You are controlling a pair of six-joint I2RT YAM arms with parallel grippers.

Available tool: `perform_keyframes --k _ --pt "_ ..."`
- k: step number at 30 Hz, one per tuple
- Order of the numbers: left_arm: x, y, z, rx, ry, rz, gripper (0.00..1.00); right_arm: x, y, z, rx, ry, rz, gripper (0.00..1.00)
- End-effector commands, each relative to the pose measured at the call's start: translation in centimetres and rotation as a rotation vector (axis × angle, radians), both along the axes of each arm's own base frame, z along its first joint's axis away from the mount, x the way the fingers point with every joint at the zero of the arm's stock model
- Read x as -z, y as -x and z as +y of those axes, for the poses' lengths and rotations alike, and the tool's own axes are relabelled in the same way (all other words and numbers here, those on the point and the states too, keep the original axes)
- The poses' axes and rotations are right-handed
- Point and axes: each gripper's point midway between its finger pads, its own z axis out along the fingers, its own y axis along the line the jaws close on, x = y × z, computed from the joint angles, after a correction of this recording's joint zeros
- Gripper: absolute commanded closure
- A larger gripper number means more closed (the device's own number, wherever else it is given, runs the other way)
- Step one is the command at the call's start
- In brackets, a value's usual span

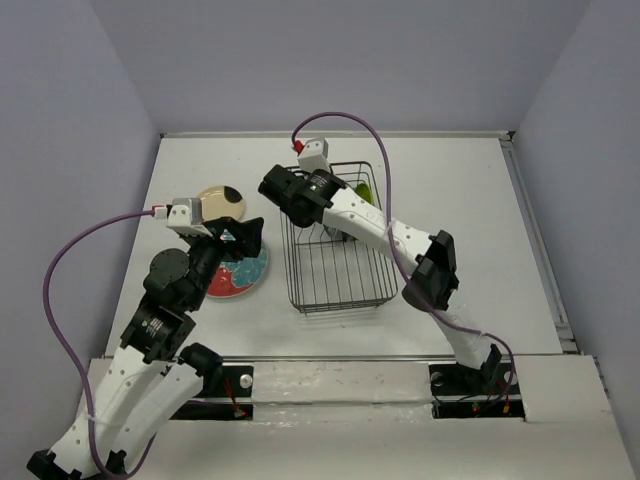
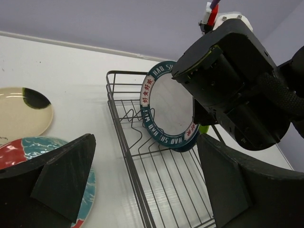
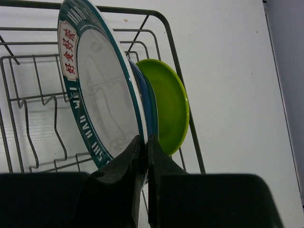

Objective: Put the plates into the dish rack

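The dish rack (image 1: 335, 290) stands in the middle of the table (image 1: 450, 200), its long side running from the near edge toward the far edge. At the far end of the rack three plates stand upright, close one behind the other: the white plate (image 3: 102, 99) with the dark patterned rim, then the dark blue plate (image 3: 151, 107), then the lime green plate (image 3: 168, 109). The right gripper (image 3: 144, 142) reaches over the rack, and its fingers are closed narrow on the lower rim of the white plate. Whether this plate sits between the prongs, I cannot tell.

The other two plates lie flat on the table between the rack and the left edge – the red plate (image 1: 245, 275) nearer to the arms, the cream plate (image 1: 215, 200) with the black spot just beyond it. The left gripper (image 1: 240, 238) hovers above the red plate, its fingers spread wide and holding nothing.
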Motion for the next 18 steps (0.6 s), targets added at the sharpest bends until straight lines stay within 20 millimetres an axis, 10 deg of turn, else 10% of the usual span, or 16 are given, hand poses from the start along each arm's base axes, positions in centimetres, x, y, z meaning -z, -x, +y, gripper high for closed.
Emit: perform_keyframes --k 1,8,18 --pt "-2.4 -0.4 0.8 -0.05 0.046 -0.05 0.01 -2.1 1.2 -1.3 -0.01 -0.075 0.005 0.91" --pt "-0.7 -1.8 1.5 -0.115 0.04 0.022 0.01 -4.9 1.8 0.1 -0.136 -0.313 -0.074 0.44" --pt "2.0 -4.8 2.5 -0.169 0.043 0.138 0.01 -9.6 3.8 -1.6 -0.289 -0.461 -0.152 0.39"
